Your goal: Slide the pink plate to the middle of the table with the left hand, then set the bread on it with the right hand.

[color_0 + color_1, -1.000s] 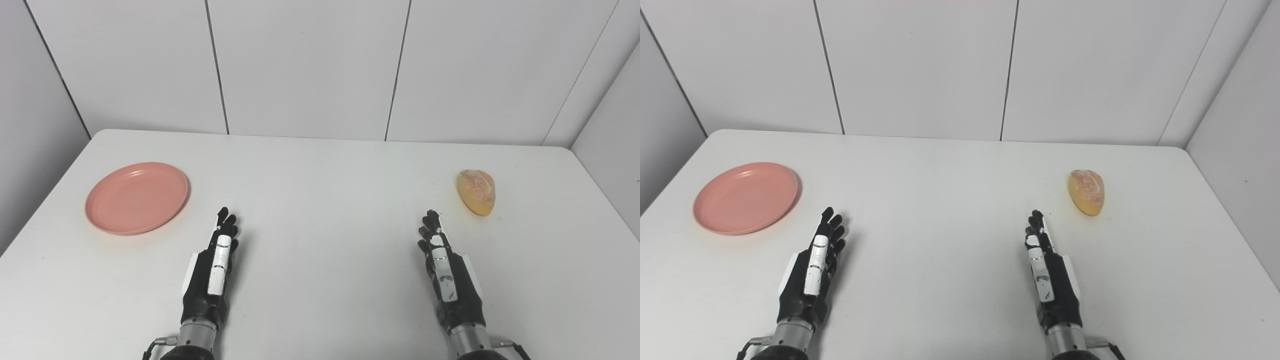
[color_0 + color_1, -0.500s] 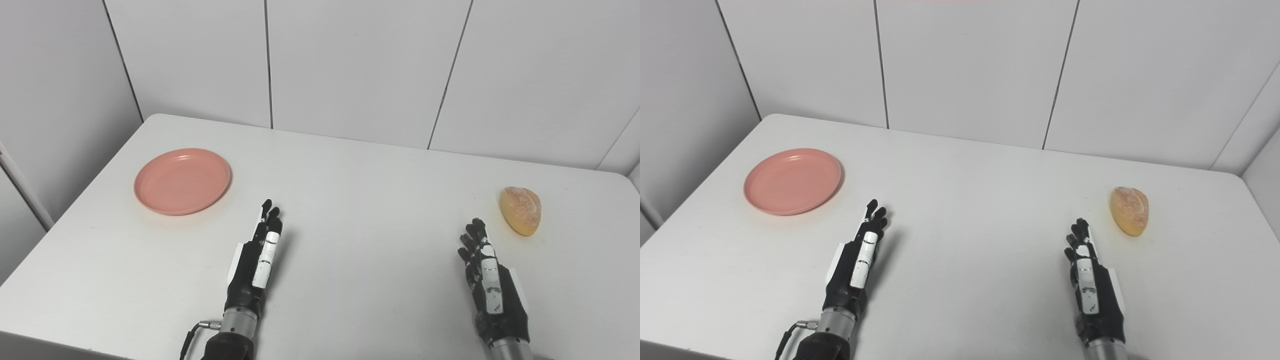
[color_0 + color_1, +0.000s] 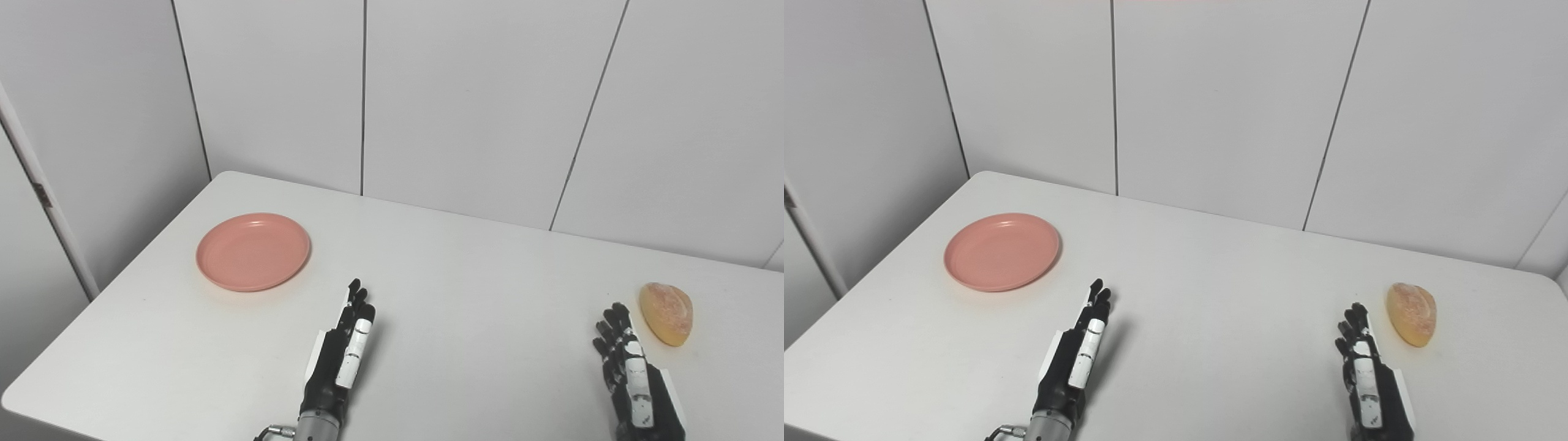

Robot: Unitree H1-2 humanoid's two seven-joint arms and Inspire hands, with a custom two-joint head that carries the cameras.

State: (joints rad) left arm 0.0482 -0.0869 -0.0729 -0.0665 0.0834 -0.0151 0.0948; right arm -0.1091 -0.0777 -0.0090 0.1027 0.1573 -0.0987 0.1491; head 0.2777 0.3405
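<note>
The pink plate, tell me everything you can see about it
The pink plate is round and shallow, salmon pink, with a raised rim and a flat inner well; it looks like smooth matte plastic. It is empty and lies flat, right side up, on the white table, toward the table's far left part, not yet in the middle. Nothing touches it but the table. The left hand rests apart from it, nearer the robot and to the plate's right.

Both head cameras look down and forward over the table toward the wall. They share nearly everything (the right eye sits slightly further right), and neither is close.
</note>
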